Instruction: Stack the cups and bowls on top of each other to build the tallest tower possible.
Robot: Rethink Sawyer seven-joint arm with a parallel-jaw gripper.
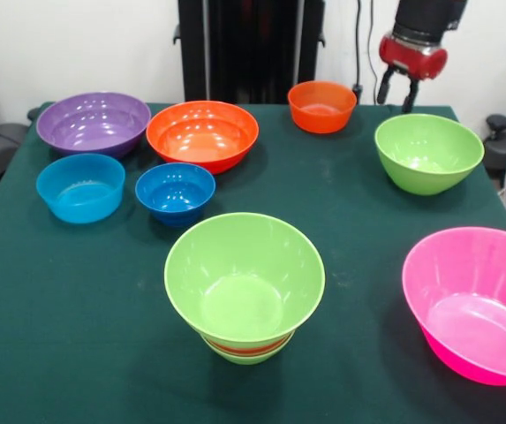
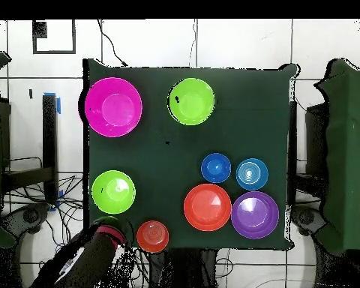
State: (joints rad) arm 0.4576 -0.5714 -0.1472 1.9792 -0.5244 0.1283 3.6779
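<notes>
The tower (image 1: 245, 287) — a wide lime green plastic bowl over an orange band and a small green base — stands at the near middle of the dark green worktop (image 1: 358, 221). The tool (image 1: 397, 92) hangs at the far edge, fingers apart and empty, just behind a loose lime green plastic bowl (image 1: 428, 152). Step in hand, by judgement: choosing the next piece. The next move calls for a descent onto a rim — likely that bowl's.

Dark green worktop (image 1: 76, 353), bowls all glossy – purple (image 1: 94, 122), big orange (image 1: 202, 134), small orange (image 1: 322, 106), two blue (image 1: 175, 191), lime green (image 1: 428, 152), hot pink (image 1: 473, 300) – and the tower (image 1: 245, 284) is lime with an orange band.
</notes>
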